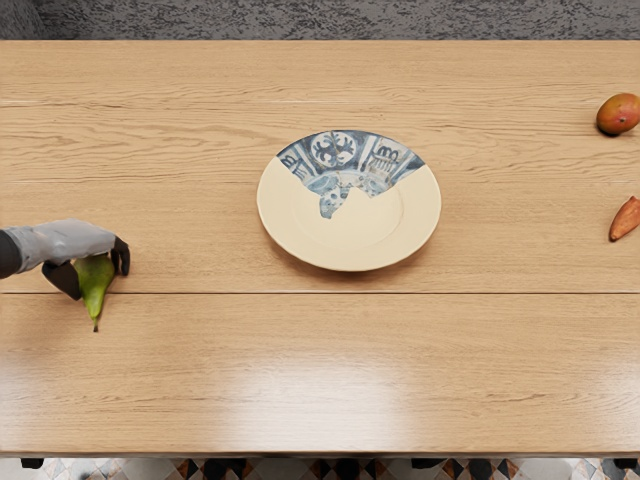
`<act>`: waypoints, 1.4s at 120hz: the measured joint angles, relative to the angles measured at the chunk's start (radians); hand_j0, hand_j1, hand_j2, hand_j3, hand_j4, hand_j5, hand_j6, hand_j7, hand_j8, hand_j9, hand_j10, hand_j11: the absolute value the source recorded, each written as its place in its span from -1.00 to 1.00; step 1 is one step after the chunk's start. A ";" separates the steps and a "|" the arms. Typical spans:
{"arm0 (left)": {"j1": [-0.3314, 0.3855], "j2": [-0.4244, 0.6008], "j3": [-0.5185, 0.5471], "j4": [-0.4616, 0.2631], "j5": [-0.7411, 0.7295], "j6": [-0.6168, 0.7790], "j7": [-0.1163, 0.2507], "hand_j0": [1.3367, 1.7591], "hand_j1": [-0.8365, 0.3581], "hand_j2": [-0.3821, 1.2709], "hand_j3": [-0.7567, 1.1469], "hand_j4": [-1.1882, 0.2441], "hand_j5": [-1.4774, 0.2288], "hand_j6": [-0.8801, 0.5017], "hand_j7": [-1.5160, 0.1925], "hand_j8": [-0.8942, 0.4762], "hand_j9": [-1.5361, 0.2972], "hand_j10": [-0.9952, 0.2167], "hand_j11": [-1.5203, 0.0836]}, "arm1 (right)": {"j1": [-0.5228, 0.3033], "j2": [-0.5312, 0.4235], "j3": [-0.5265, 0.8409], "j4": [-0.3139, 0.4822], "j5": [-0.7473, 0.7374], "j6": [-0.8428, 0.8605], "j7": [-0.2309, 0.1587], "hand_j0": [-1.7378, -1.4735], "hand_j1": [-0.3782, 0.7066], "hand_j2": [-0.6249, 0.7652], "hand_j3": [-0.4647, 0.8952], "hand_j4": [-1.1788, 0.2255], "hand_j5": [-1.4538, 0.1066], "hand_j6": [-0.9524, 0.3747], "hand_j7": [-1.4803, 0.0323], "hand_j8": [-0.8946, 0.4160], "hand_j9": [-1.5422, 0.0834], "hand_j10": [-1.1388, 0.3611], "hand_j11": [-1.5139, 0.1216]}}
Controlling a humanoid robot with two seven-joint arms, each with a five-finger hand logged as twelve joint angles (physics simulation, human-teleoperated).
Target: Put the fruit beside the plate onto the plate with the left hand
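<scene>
Well, the table [320, 370] takes up nearly everything, a long wooden top with most of it bare. In the middle, a little to the far side, sits the plate [300, 215], cream with a blue pattern over its far part and nothing on it. The left hand [75, 245] comes in at the left edge, grey with dark fingers [121, 258], curled down over the green fruit [95, 280]; thumb on one side, fingers on the other, so I'd say it has hold of it. The green fruit is well left of the plate, its thin stem pointing to the near side. I can't tell whether it is off the wood yet. Over on the right, well apart from all this, lie a mango [618, 113] at the far end and a smaller red fruit [624, 218] nearer. No right arm shows.

What worries me is the grip. Most of the green fruit hangs out below the fingers, pinched around its broad end, and the tapered shape could squirm out if the hand squeezes harder or swings right too fast. There is a long stretch of table to cross, so a drop would leave it rolling. Coming in too low could also knock the plate's raised left rim and shove it
</scene>
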 joint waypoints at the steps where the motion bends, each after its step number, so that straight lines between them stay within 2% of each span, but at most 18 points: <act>1: 0.000 0.000 0.000 0.000 0.000 0.000 0.000 0.52 0.00 -0.27 -0.20 -0.07 -0.08 -0.44 -0.03 -0.37 -0.08 -0.22 0.04 | 0.000 0.000 0.000 0.000 0.000 0.000 0.000 -0.40 -0.88 -0.11 -0.32 0.64 0.81 0.39 0.91 0.32 0.85 0.48 0.80; 34: 0.002 -0.002 -0.002 0.001 -0.016 0.007 0.000 0.52 -0.06 -0.03 -0.20 -0.21 -0.21 -0.48 -0.17 -0.40 -0.21 -0.37 -0.12 | 0.000 0.000 0.000 0.000 0.000 0.000 0.000 -0.40 -0.88 -0.11 -0.32 0.64 0.81 0.39 0.91 0.32 0.85 0.48 0.80; 51: 0.006 -0.003 -0.003 0.001 -0.038 0.008 0.001 0.51 -0.05 -0.04 -0.20 -0.26 -0.25 -0.48 -0.22 -0.40 -0.25 -0.43 -0.16 | 0.000 0.000 0.000 0.000 0.000 0.000 0.000 -0.40 -0.88 -0.11 -0.32 0.64 0.81 0.39 0.91 0.32 0.85 0.48 0.80; 71: 0.007 -0.004 -0.003 0.002 -0.059 0.007 0.000 0.51 -0.06 0.05 -0.20 -0.31 -0.30 -0.49 -0.27 -0.40 -0.31 -0.46 -0.23 | 0.000 0.000 0.000 0.000 0.000 0.000 0.000 -0.40 -0.88 -0.11 -0.32 0.64 0.81 0.39 0.91 0.32 0.85 0.48 0.80; 88: 0.020 -0.003 -0.006 0.005 -0.076 0.012 0.001 0.49 0.00 -0.12 -0.20 -0.40 -0.27 -0.51 -0.28 -0.43 -0.33 -0.44 -0.29 | 0.000 0.000 0.000 0.000 0.000 0.000 0.000 -0.40 -0.88 -0.11 -0.32 0.64 0.81 0.39 0.91 0.32 0.85 0.48 0.80; 104: 0.020 0.005 -0.006 0.006 -0.093 0.008 -0.001 0.49 -0.08 0.01 -0.20 -0.39 -0.32 -0.44 -0.31 -0.37 -0.35 -0.39 -0.32 | 0.000 0.000 0.000 0.000 0.000 0.000 0.000 -0.40 -0.88 -0.11 -0.32 0.64 0.81 0.39 0.91 0.32 0.85 0.48 0.80; 109: 0.016 0.005 -0.006 0.006 -0.107 0.008 -0.002 0.49 -0.05 -0.09 -0.20 -0.39 -0.33 -0.43 -0.32 -0.36 -0.36 -0.39 -0.33 | 0.000 0.000 0.000 0.000 0.000 0.000 0.000 -0.40 -0.88 -0.11 -0.32 0.64 0.81 0.39 0.91 0.32 0.85 0.48 0.80; 111: 0.014 0.005 -0.006 0.006 -0.111 0.008 -0.003 0.49 -0.06 -0.05 -0.20 -0.39 -0.33 -0.43 -0.32 -0.36 -0.37 -0.40 -0.33 | 0.000 0.000 0.000 0.000 0.000 0.000 0.000 -0.40 -0.88 -0.11 -0.32 0.64 0.81 0.39 0.91 0.32 0.85 0.48 0.80; 119: 0.007 0.005 -0.012 0.004 -0.123 0.006 -0.004 0.50 -0.05 -0.09 -0.20 -0.39 -0.35 -0.44 -0.34 -0.36 -0.38 -0.40 -0.34 | 0.000 0.000 0.000 0.000 0.000 0.000 0.000 -0.40 -0.88 -0.11 -0.32 0.64 0.81 0.39 0.91 0.32 0.85 0.48 0.80; 138: -0.051 -0.002 -0.028 0.000 -0.186 -0.005 -0.005 0.50 0.04 -0.24 -0.20 -0.38 -0.36 -0.47 -0.35 -0.38 -0.40 -0.43 -0.35 | 0.000 0.000 0.000 0.000 0.000 0.000 0.000 -0.40 -0.88 -0.11 -0.32 0.64 0.81 0.39 0.91 0.32 0.85 0.48 0.80; 168: -0.169 -0.038 -0.032 -0.014 -0.321 -0.013 -0.010 0.50 0.11 -0.26 -0.20 -0.37 -0.39 -0.50 -0.36 -0.41 -0.41 -0.48 -0.35 | 0.000 0.000 0.000 0.000 0.000 0.000 0.000 -0.40 -0.88 -0.11 -0.32 0.64 0.81 0.39 0.91 0.32 0.85 0.48 0.80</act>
